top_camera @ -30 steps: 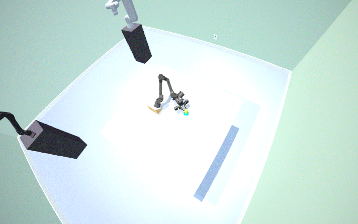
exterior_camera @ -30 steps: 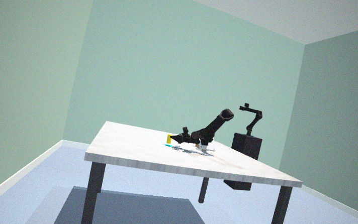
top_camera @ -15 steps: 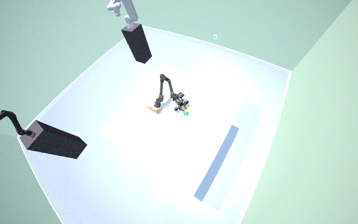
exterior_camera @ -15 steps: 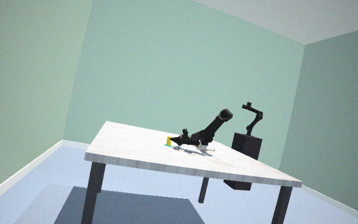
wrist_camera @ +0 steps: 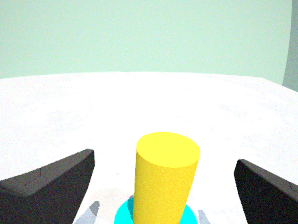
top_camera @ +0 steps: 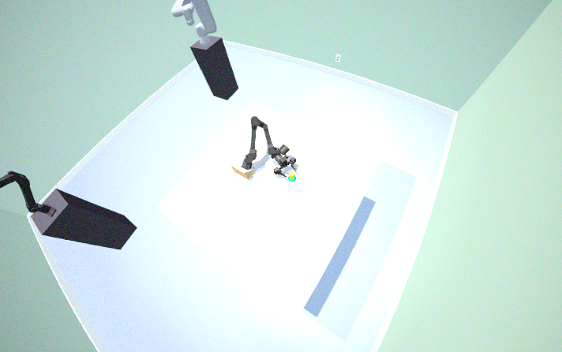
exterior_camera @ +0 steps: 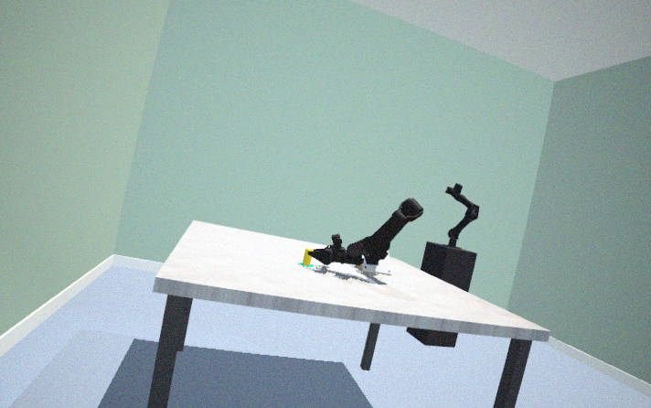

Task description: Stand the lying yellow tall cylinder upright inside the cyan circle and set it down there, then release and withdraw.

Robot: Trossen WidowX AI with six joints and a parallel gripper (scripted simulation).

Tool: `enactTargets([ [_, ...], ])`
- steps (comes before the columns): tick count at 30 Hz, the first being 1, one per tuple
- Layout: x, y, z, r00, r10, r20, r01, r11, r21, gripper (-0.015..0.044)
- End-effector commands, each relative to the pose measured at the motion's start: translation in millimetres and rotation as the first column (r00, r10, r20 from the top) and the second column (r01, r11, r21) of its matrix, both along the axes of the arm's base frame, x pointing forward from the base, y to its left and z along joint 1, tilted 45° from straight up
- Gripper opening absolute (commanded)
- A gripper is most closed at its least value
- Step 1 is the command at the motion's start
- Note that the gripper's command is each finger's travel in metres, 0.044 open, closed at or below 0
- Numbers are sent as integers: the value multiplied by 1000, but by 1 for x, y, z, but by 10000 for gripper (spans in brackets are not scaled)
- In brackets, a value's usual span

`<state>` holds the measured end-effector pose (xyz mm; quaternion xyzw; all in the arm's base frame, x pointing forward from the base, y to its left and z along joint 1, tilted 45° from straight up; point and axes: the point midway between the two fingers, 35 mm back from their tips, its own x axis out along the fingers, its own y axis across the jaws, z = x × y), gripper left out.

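Observation:
The yellow tall cylinder (top_camera: 291,175) (exterior_camera: 307,257) (wrist_camera: 165,182) stands upright on the cyan circle (top_camera: 292,181) (exterior_camera: 302,263) (wrist_camera: 123,214). Cyan shows on both sides of its lower part in the wrist view, where its base is cut off by the frame's bottom edge. My gripper (top_camera: 291,174) (wrist_camera: 166,164) is open, low over the table and roughly level. Its two fingers are spread wide on either side of the cylinder, with a gap on each side in the wrist view. In the exterior view the fingertips are right beside the cylinder's upper part.
The white table (exterior_camera: 240,273) carries my arm (exterior_camera: 384,238) (top_camera: 253,138), whose base is by the orange-brown block (top_camera: 243,172). Two other arms stand on dark pedestals (top_camera: 215,68) (top_camera: 88,219) away from the table.

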<state>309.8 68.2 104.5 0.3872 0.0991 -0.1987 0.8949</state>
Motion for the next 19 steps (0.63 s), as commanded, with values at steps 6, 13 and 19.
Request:
enactTargets([
  [6,3,-29,29,1000,-7,1,7,1000,9,400],
  [13,-2,-57,57,1000,-11,8,11,1000,5,400],
  [19,-4,-63,63,1000,-8,4,8,1000,1,400],
])
